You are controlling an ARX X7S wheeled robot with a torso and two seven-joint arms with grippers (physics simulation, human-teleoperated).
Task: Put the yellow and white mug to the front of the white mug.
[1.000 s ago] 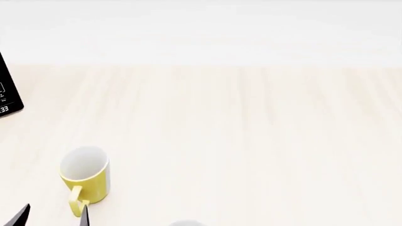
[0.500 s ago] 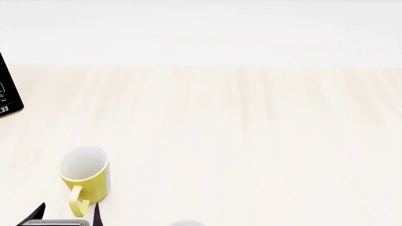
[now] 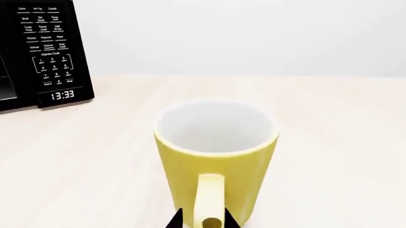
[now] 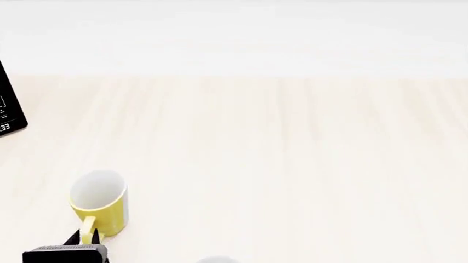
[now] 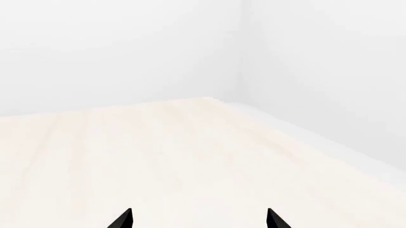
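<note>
Two mugs matter here, though only one shows clearly. At the far left of the head view sits a black microwave [image 4: 9,109], its keypad and clock readable in the left wrist view, well apart from the work. Next comes the left gripper [image 4: 82,236], low at the near edge of the light wooden table [image 4: 292,153]; its dark fingertips [image 3: 176,219] stand narrow, one on each side of the yellow handle [image 3: 212,202] and hard against it. Whether they are already squeezing it, I cannot tell.

Just beyond stands the yellow and white mug [image 4: 98,204], upright, handle turned toward the robot, white inside. To do the grasp well, I judge the fingers should pinch the handle squarely and firmly near its middle, since a loop handle lets a mug swing or tip once it is raised. Lift straight up before travelling.

Further right, a pale sliver at the bottom edge is probably the rim of the white mug [image 4: 214,259]; most of it is out of view. The carried mug should be kept clear of it and set down in front.

At the far right, the right gripper [image 5: 198,219] hangs idle over bare table, fingers spread wide, holding nothing.
</note>
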